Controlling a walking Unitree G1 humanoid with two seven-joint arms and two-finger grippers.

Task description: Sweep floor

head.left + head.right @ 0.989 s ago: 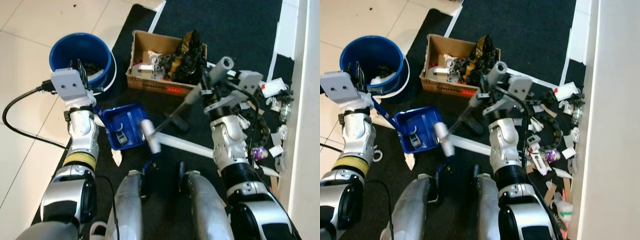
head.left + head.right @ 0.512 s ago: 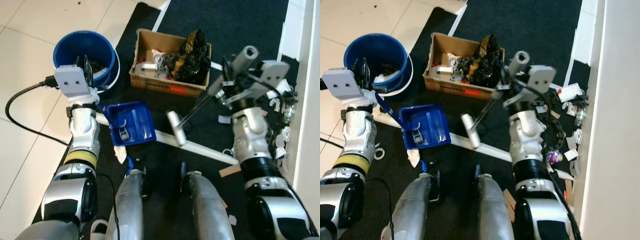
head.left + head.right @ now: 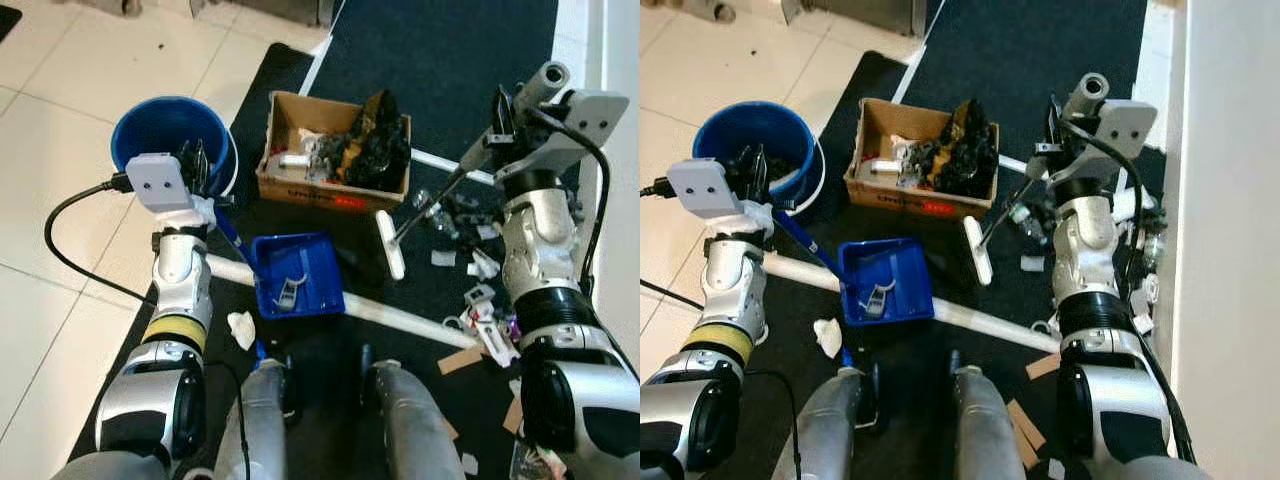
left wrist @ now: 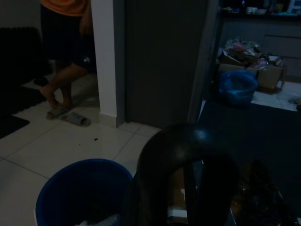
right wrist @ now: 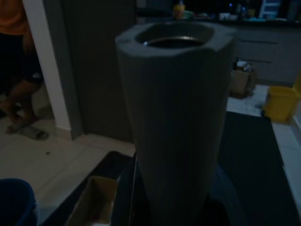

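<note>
My left gripper [image 3: 197,166] is shut on the dark blue handle of a blue dustpan [image 3: 297,272]. The pan lies on the black mat and holds a few small scraps. My right gripper [image 3: 503,115] is shut on the grey handle of a broom [image 3: 551,76]; the grip looms large in the right wrist view [image 5: 176,117]. Its thin shaft slants down to a white broom head [image 3: 388,243], which rests on the mat right of the dustpan, a short gap away. Scattered litter [image 3: 472,262] lies on the mat just right of the head.
A blue bucket [image 3: 160,128] stands behind my left gripper, with an open cardboard box [image 3: 335,150] of rubbish to its right. A white bar [image 3: 400,318] crosses the mat before my legs, near a crumpled paper [image 3: 241,327]. A white wall [image 3: 1230,200] bounds the right. A person's legs [image 4: 61,70] stand on the tiles.
My right arm has swung the broom to the right, carrying its white head from the dustpan's edge towards the litter. The head camera has shifted too.
</note>
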